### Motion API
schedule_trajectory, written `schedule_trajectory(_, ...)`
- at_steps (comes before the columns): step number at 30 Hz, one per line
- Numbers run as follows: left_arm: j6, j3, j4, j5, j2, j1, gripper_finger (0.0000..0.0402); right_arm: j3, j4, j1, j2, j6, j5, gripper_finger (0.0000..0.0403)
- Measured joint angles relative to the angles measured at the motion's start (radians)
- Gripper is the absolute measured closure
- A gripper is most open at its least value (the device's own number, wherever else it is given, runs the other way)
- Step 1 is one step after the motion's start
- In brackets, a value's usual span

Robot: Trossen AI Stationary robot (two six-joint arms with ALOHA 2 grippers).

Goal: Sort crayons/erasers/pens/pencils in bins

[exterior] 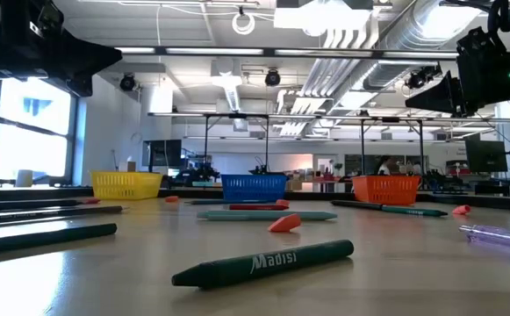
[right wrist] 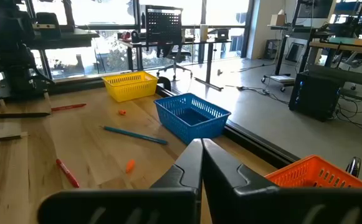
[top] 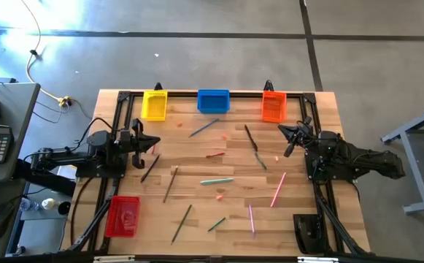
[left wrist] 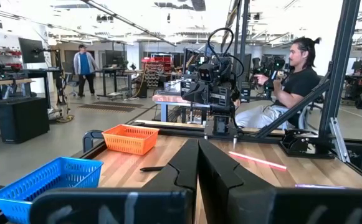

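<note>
From above, the wooden bench [top: 197,219] carries a yellow bin [top: 154,104], a blue bin [top: 213,101] and an orange bin [top: 273,105] along its far edge, with a red bin [top: 122,216] at the near left corner. Pens, pencils, crayons and erasers lie scattered between them, among them two pink pens [top: 278,188] and a teal stick [top: 217,181] near the middle. The left gripper [top: 147,142] hangs over the bench's left side and the right gripper [top: 293,134] over its right, near the orange bin; neither holds anything.

At bench height, a dark green crayon [exterior: 263,262] lies nearest the lens, an eraser [exterior: 283,223] beyond it, and the yellow, blue and orange bins line the far edge.

The left wrist camera shows its fingers [left wrist: 221,174] pressed together and empty, with the blue and orange bins ahead and two people in the room behind.

The right wrist camera shows its fingers [right wrist: 223,171] also closed on nothing, facing the blue and yellow bins, a blue stick [right wrist: 135,135] and a red crayon [right wrist: 67,173].
</note>
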Motion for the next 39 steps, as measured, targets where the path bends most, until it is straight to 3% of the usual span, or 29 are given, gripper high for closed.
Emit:
schedule_trajectory(19, 0.000, 0.000, 0.000, 0.000, 0.000, 0.000, 0.0401, 0.000, 0.000, 0.000, 0.000, 0.000, 0.004, 0.0403)
schedule_trajectory(22, 0.000, 0.000, 0.000, 0.000, 0.000, 0.000, 0.0401, 0.000, 0.003, -0.003, -0.001, -0.003, 0.139, 0.0403)
schedule_trajectory(27, 0.000, 0.000, 0.000, 0.000, 0.000, 0.000, 0.0401, 0.000, 0.002, -0.012, -0.001, -0.231, 0.290, 0.0403)
schedule_trajectory(33, 0.000, 0.000, 0.000, 0.000, 0.000, 0.000, 0.0401, 0.000, 0.002, -0.015, -0.001, -0.463, 0.292, 0.0403)
schedule_trajectory(36, 0.000, 0.000, 0.000, 0.000, 0.000, 0.000, 0.0401, 0.000, 0.006, -0.015, -0.001, -0.457, 0.260, 0.0403)
schedule_trajectory(39, 0.000, 0.000, 0.000, 0.000, 0.000, 0.000, 0.0401, -0.002, 0.070, -0.021, -0.001, -0.353, 0.135, 0.0403)
